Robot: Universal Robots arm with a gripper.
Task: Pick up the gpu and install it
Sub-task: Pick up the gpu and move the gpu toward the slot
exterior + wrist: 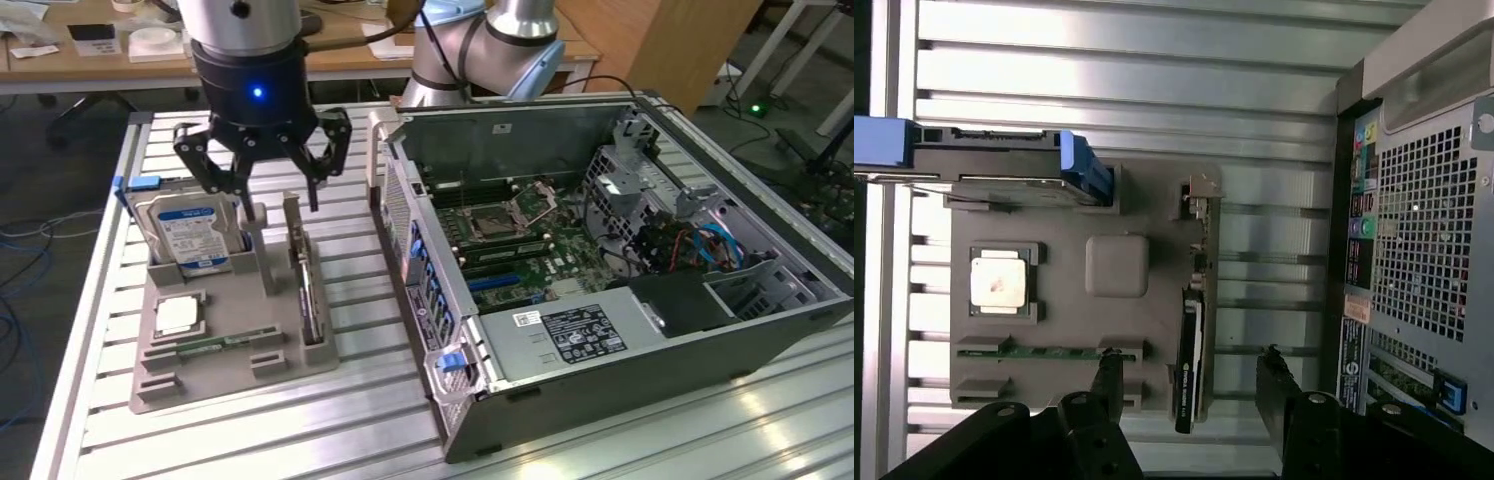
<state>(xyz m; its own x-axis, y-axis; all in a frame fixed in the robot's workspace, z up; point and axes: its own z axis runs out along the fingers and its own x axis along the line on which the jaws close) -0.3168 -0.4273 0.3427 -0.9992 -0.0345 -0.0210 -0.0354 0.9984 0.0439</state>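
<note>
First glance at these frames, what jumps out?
The open computer case at the exterior view's right, motherboard exposed. At that view's left, the open gripper hangs above a gray parts tray holding a hard drive and the gpu standing on edge.

Grey parts holder sits on the slatted aluminium table, at the exterior view's left. Hard drive with blue-white label stands on edge in the holder's far slot. CPU lies flat in a square pocket, with the memory stick in the slot just beside it. Open PC case lies at the exterior view's right, close to the holder, motherboard exposed, blue cables inside. Wooden desk behind.
</note>
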